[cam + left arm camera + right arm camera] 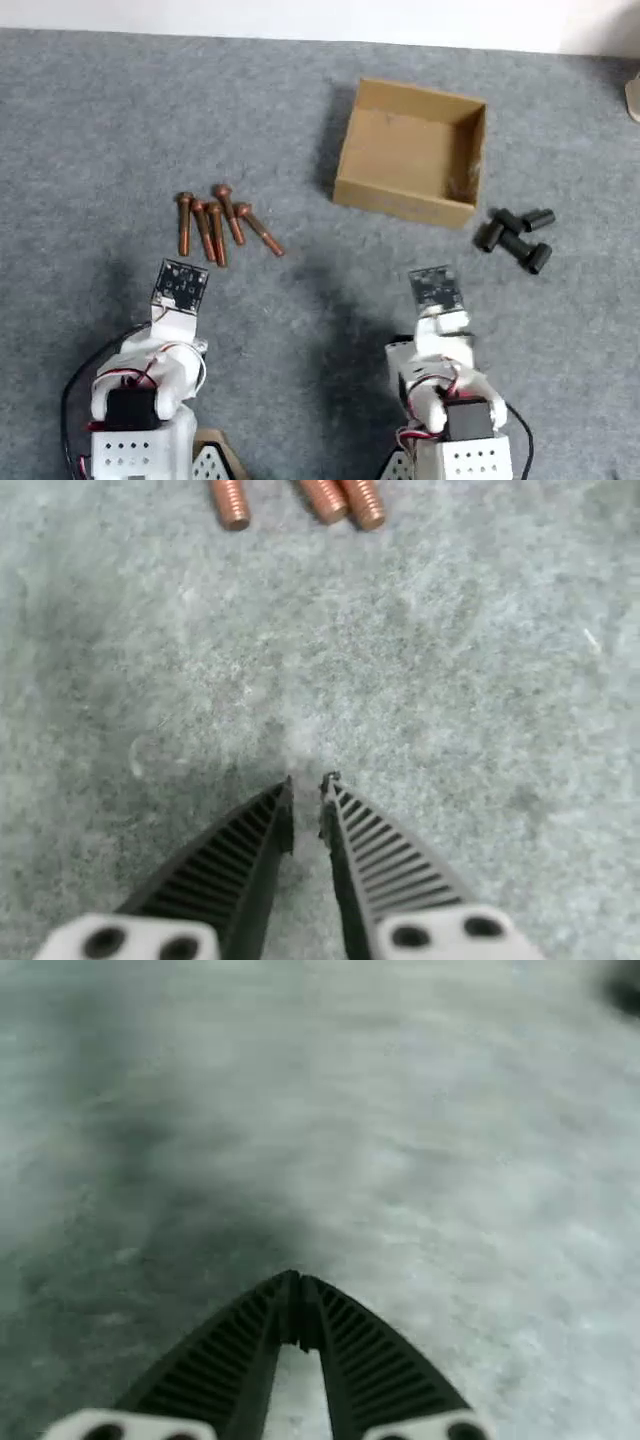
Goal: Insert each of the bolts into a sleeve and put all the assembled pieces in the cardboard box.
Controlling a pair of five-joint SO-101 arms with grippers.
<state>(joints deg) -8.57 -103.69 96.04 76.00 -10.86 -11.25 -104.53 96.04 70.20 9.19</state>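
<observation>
Several copper-coloured bolts lie in a loose fan on the grey carpet, left of centre; three threaded ends of the bolts show just ahead of my left gripper. That gripper hangs low over bare carpet, shut to a sliver with nothing in it. Several black sleeves lie in a heap at the right, beside the open cardboard box. My right gripper is shut and holds nothing, over bare carpet short of the sleeves. A dark sleeve edge shows far off.
Both arms stand at the near edge, the left arm below the bolts and the right arm below the box. Open carpet lies between the bolts, box and arms. A pale object sits at the far right edge.
</observation>
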